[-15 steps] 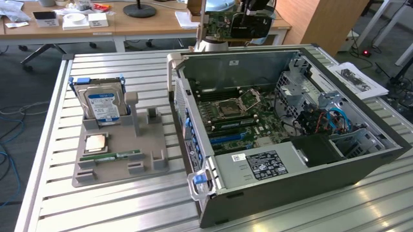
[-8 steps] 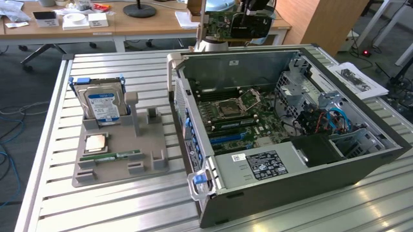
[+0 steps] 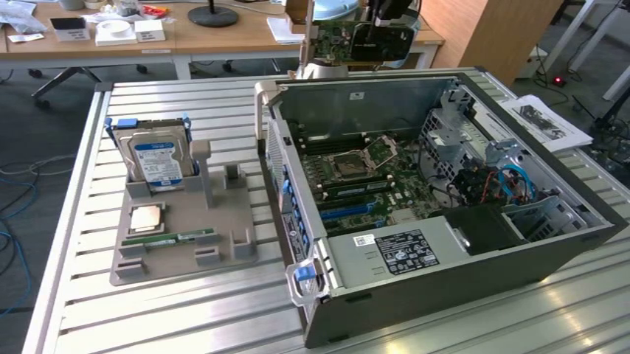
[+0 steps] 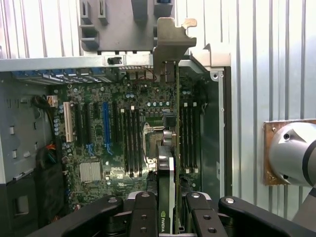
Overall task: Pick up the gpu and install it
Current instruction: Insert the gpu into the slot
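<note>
— While the gpu point(image 3: 332, 38) hangs at twelve o'clock in the exterior view, where do we hold it?

— Our gripper point(image 4: 170, 210) is clamped on its edge, bracket point(image 4: 170, 42) leading. Its long axis parallels the motherboard slots point(image 4: 131, 138); the blue slot point(image 3: 347, 211) lies toward six o'clock, inside the open case point(image 3: 462, 295).

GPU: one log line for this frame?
gripper: shut on gpu | gpu: held over open case, above motherboard, not seated | tray: holds hard drive, memory stick
</note>
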{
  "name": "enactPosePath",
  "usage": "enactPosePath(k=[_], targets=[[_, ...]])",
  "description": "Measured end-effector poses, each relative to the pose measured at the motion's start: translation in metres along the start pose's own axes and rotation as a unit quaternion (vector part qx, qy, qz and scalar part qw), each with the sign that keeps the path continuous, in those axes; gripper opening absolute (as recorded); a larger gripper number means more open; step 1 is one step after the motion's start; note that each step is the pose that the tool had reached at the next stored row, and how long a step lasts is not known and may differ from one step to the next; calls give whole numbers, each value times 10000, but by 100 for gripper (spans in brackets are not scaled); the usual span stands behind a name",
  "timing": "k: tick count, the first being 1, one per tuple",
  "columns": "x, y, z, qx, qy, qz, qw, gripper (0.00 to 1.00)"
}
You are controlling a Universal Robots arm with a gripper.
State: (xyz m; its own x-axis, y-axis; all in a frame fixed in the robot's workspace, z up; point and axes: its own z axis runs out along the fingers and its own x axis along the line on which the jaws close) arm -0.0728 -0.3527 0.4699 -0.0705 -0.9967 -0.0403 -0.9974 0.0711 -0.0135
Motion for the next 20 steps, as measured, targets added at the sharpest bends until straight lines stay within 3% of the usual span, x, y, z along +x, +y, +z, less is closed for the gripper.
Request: enactPosePath(k=[11, 12, 16, 17, 20], targets=[[8, 2, 199, 5, 1, 5, 10000, 27], [12, -19, 346, 11, 0, 25, 10000, 27], [5, -128, 350, 11, 2, 30, 10000, 27], [0, -199, 352, 11, 2, 31, 10000, 27], [44, -205, 350, 11, 2, 30, 10000, 27]])
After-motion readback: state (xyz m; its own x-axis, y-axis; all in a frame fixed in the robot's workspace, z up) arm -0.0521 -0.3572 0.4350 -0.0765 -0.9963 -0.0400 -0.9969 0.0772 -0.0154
